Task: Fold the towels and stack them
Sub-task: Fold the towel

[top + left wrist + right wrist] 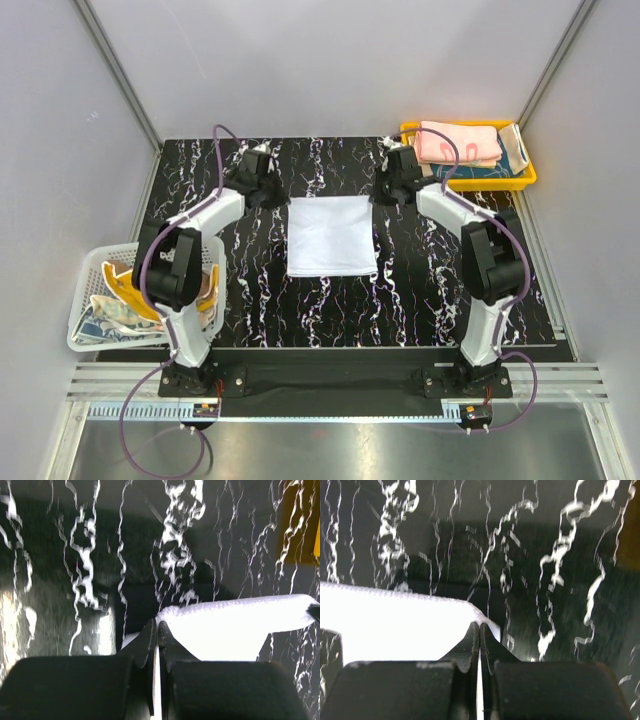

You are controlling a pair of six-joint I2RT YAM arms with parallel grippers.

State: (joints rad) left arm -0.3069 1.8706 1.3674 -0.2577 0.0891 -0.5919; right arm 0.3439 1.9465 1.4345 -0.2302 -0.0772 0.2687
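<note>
A plain white towel [332,235] lies partly on the black marbled table [430,290] between the two arms, its far edge held up. My left gripper [284,197] is shut on the towel's far left corner. In the left wrist view the white towel [235,625] is pinched between the closed jaws of the left gripper [157,625]. My right gripper [378,197] is shut on the far right corner. In the right wrist view the white towel [395,625] likewise runs into the closed right gripper [479,625]. A folded pink towel [457,142] rests on other folded towels at the back right.
The yellow tray [488,184] holding the folded towels stands at the table's far right corner. A white mesh basket [82,340] with crumpled cloths, one of them orange-yellow [128,290], sits at the table's front left corner beside the left arm. Grey walls surround the table.
</note>
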